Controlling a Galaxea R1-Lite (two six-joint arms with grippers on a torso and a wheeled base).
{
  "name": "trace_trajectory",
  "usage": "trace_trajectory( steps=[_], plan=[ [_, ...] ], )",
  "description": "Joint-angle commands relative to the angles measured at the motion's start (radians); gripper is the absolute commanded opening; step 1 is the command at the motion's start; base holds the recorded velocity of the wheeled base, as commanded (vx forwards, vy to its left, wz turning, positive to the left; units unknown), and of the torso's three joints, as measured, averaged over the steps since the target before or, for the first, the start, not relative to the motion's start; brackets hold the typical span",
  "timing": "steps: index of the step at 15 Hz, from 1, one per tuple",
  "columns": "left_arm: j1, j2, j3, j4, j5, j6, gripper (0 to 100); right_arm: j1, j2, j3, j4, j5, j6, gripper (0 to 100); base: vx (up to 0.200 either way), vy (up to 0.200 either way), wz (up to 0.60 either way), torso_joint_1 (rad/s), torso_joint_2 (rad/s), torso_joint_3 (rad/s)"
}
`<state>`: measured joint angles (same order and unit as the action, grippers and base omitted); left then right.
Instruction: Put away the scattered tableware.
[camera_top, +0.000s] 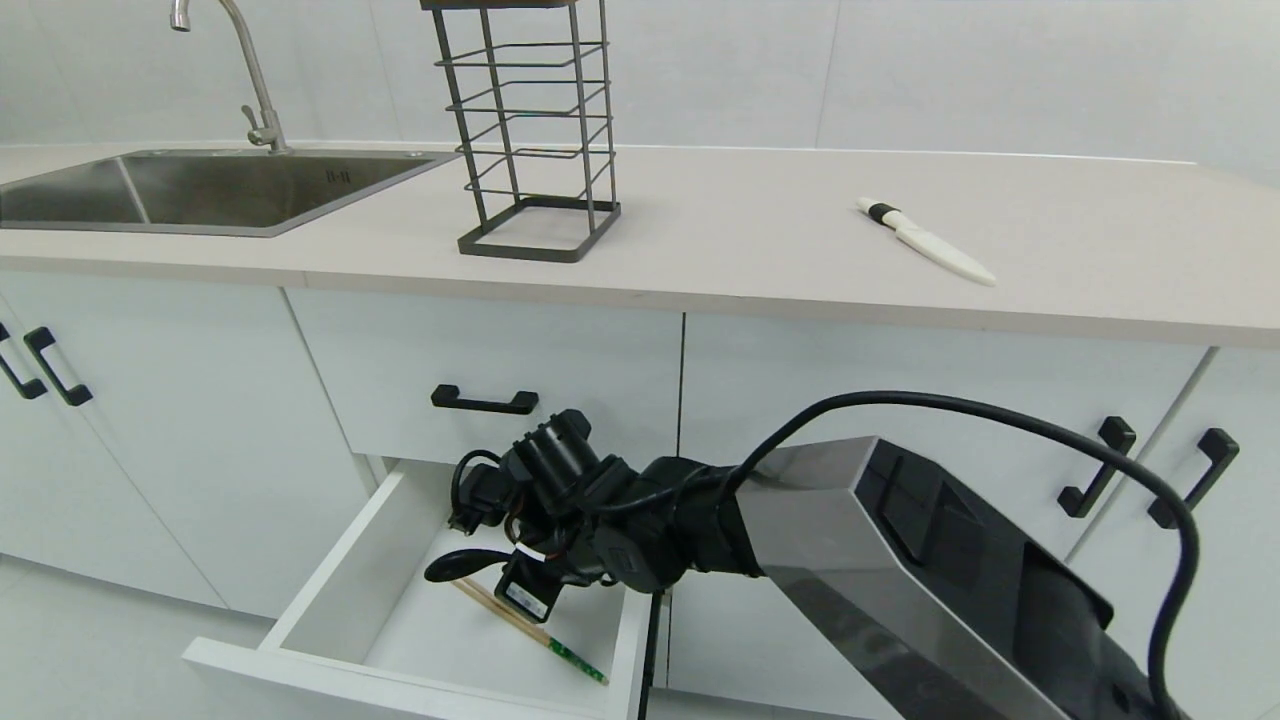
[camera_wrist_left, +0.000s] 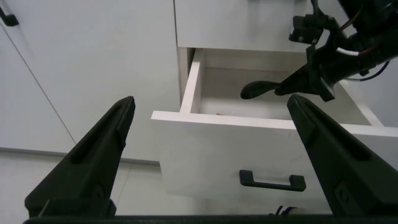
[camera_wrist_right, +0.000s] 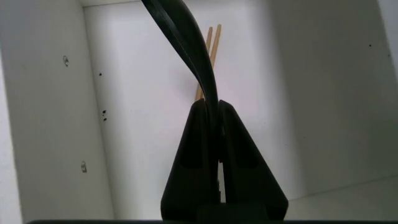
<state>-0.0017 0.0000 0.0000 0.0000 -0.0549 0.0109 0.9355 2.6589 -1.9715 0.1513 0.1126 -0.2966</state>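
Right claw (camera_wrist_right: 212, 111) grips spoon (camera_top: 461, 565) above drawer (camera_top: 335, 570) containing chopsticks (camera_top: 532, 631).

- Black spoon (camera_top: 462, 565): smooth, plastic-looking, with a slight sheen.
- Chopsticks (camera_top: 530, 630) on the drawer floor: pale wood with green patterned ends.
- Drawer (camera_top: 330, 590): smooth white panels, satin finish.
- Sink (camera_top: 200, 185) at the countertop's left edge: brushed steel; faucet (camera_top: 245, 70) polished metal.
- Wire rack (camera_top: 540, 245): matt dark metal.
- Knife (camera_top: 925, 240) toward the countertop's right edge: smooth white, with a black band.
- Countertop (camera_top: 750, 240): matt, pale, stone-like.
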Motion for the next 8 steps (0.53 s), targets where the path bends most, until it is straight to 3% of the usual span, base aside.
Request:
trace_trajectory(
  steps=[1, 8],
  plan=[
    [0.0, 0.002, 0.0, 0.0, 0.0, 0.0, 100, -0.003, 0.029, -0.004, -0.002, -0.004, 0.001, 0, 0.0, 0.0, 0.0, 0.0, 0.0, 0.0],
    [0.0, 0.002, 0.0, 0.0, 0.0, 0.0, 100, -0.006, 0.088, -0.029, -0.002, -0.033, 0.002, 0, 0.0, 0.0, 0.0, 0.0, 0.0, 0.0]
  ],
)
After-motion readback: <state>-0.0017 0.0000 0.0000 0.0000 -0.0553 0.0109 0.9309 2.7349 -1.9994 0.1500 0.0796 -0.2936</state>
